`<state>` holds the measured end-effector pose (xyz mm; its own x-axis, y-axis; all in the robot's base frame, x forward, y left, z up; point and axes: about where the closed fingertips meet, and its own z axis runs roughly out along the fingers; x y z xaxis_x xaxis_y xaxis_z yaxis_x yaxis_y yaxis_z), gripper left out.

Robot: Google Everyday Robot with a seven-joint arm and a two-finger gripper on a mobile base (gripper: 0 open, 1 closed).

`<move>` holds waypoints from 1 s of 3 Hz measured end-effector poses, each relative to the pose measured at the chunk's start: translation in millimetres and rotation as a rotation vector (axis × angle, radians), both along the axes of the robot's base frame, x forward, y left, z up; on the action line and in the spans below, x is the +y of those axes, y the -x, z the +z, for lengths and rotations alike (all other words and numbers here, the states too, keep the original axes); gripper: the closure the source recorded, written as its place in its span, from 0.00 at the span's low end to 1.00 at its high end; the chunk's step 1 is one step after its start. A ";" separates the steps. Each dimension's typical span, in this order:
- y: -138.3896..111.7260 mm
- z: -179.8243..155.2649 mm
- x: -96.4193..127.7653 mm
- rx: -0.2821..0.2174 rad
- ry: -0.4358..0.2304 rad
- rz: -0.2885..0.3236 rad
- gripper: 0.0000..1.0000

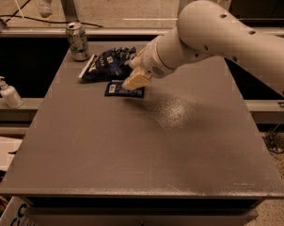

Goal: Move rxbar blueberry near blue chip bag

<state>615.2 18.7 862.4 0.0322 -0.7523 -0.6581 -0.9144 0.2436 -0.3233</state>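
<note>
The rxbar blueberry (119,89) is a small flat navy wrapper with a white patch. It lies flat on the grey table (146,145), just in front of the blue chip bag (106,62). The bag is puffy and dark blue with white markings, and lies at the back left of the table. My gripper (135,80) is at the end of the big white arm. It sits low over the right end of the bar and hides that end. The bar and the bag are nearly touching.
A green-silver drink can (77,41) stands upright at the back left corner, just left of the bag. A white pump bottle (9,93) stands on a ledge off the table's left side. A rail runs behind the table.
</note>
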 end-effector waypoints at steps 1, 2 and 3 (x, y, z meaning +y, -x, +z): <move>1.4 0.7 6.5 -0.002 -0.012 0.027 0.00; 8.0 8.6 12.3 -0.011 -0.052 0.059 0.00; 27.4 19.9 -1.4 -0.017 -0.093 0.069 0.00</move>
<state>587.8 17.3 882.3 0.0937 -0.6832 -0.7242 -0.9247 0.2099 -0.3177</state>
